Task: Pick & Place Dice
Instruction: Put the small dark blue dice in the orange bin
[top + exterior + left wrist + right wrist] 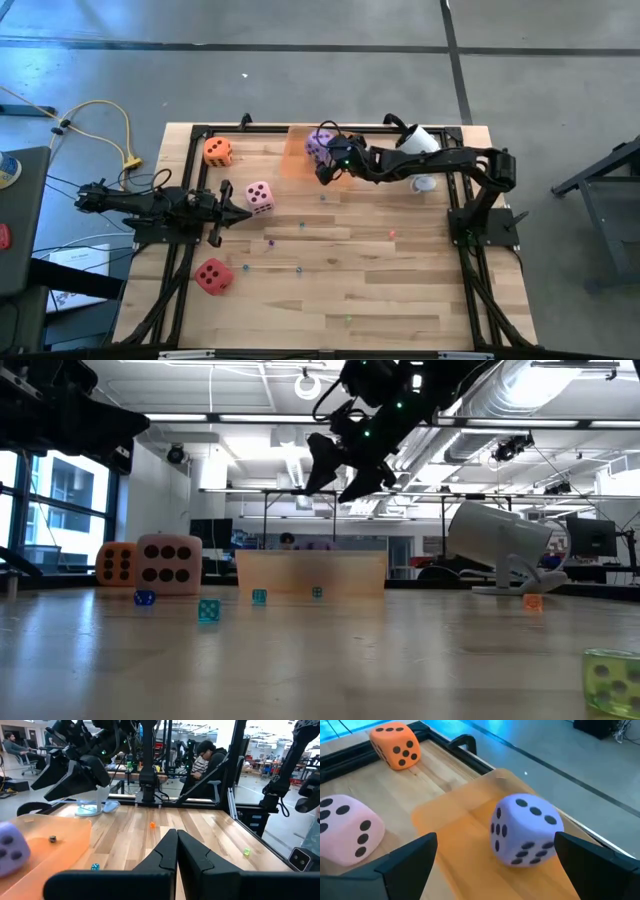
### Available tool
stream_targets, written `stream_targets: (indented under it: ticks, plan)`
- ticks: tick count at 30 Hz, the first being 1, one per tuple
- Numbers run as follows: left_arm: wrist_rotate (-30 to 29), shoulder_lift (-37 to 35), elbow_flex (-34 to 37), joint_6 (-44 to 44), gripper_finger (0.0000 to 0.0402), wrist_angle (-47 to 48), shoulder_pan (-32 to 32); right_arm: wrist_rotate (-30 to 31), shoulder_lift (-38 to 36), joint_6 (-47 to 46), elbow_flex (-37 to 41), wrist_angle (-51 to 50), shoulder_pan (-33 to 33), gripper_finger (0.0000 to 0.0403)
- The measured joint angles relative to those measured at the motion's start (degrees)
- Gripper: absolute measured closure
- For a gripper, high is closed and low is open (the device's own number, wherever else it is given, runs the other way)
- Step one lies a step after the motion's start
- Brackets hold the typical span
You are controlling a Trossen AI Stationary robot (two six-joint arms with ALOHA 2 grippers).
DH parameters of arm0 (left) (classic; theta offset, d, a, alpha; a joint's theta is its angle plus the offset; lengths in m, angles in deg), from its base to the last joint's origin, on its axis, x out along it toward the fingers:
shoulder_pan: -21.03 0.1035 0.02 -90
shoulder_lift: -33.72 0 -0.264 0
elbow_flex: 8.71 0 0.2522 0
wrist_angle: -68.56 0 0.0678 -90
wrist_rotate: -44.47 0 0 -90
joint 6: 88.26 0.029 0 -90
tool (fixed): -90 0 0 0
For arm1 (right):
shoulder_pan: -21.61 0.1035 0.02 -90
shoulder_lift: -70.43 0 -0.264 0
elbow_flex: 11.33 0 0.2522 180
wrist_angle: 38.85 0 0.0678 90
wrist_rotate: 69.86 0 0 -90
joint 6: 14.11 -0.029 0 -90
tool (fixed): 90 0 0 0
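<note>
Counting four large dice: purple die in tray under wide-open, empty right gripper, three outside.

Grey concrete floor; large windows; ceiling light strips; seated person beyond table.

Matt foam purple die, translucent plastic tray, smooth wood table.
</note>
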Motion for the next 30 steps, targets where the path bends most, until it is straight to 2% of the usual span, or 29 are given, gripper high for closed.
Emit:
stream_targets:
  ticks: [9,12,17,21,26,30]
  plan:
    - [0.0,0.0,0.0,0.3,0.0401,0.1,0.0,0.0,-2.6,3.8,0.0,2.3,2.3,0.0009]
    - [0.0,0.0,0.0,2.1,0.0401,0.1,0.0,0.0,-5.3,5.9,-0.1,2.2,5.8,0.001]
    - [0.0,0.0,0.0,5.8,0.0401,-0.1,0.0,1.3,-10.2,5.9,0.0,-4.7,14.2,0.001]
    - [-0.1,0.0,0.0,6.6,0.0401,-1.5,0.0,8.2,-12.1,2.0,0.0,-11.7,23.1,0.001]
    - [-2.6,0.0,0.0,11.4,0.0401,-2.5,-0.2,20.1,-12.1,-8.5,0.0,-19.4,35.3,0.001]
    - [-1.7,0.0,0.0,12.9,0.0398,-6.3,-1.2,29.1,-11.1,-15.5,0.0,-22.6,43.0,0.001]
